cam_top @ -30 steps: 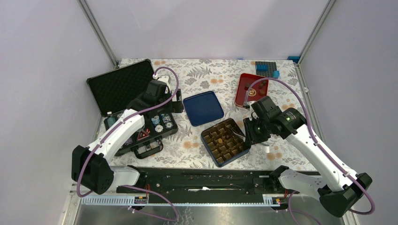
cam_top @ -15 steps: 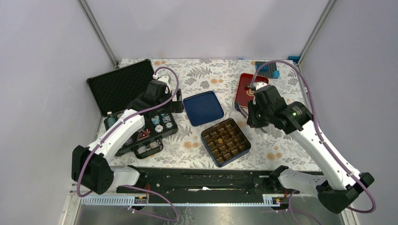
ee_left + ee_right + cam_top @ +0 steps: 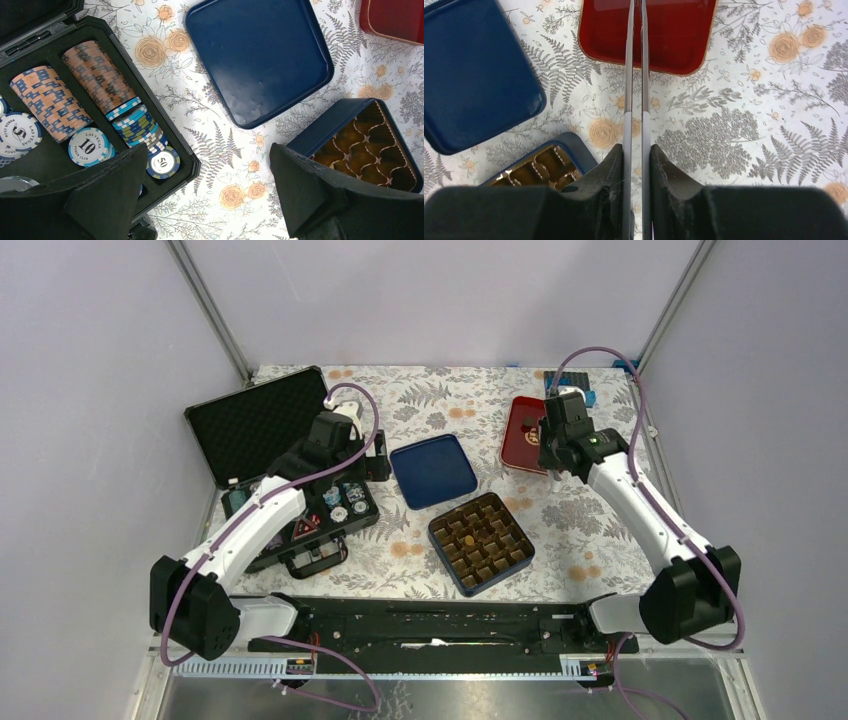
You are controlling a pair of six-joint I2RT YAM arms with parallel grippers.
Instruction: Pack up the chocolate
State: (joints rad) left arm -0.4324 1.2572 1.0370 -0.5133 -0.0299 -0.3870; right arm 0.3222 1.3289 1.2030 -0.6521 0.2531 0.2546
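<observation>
Chocolate (image 3: 527, 423) lumps sit in the glossy red rectangular tray (image 3: 512, 445) under the right end effector (image 3: 636, 30)

Small, dark and roundish, the lumps lie in the tray at the far right of the floral-patterned tabletop (image 3: 590, 540). From above only one shows beside the arm, which hides the rest of the tray. The right end effector hangs over that tray, the two long thin metal blades of the tongs it holds running forward across the tray's near rim. They stand close together with a narrow slit between them, and nothing shows in the visible length. The tips run out of the wrist view, so I cannot tell whether they are pinched on a lump or bare.

What the coming move turns on is this: the lumps lie ahead of the blades, toward the far edge. The dark blue square box with the brown grid insert (image 3: 480, 543) lies behind the blades and to the left, near the tray but apart from it. Since the lumps are roundish, no long axis dictates the approach.

The right arm is plainly the nearer. The left end effector (image 3: 209, 150), spread wide and holding nothing, hovers well away by the black case of striped poker chips (image 3: 95, 85). The flat dark blue lid (image 3: 433, 470) lies between it and the tray. By my judgement, picking a lump and carrying it back to the box falls to the right arm
</observation>
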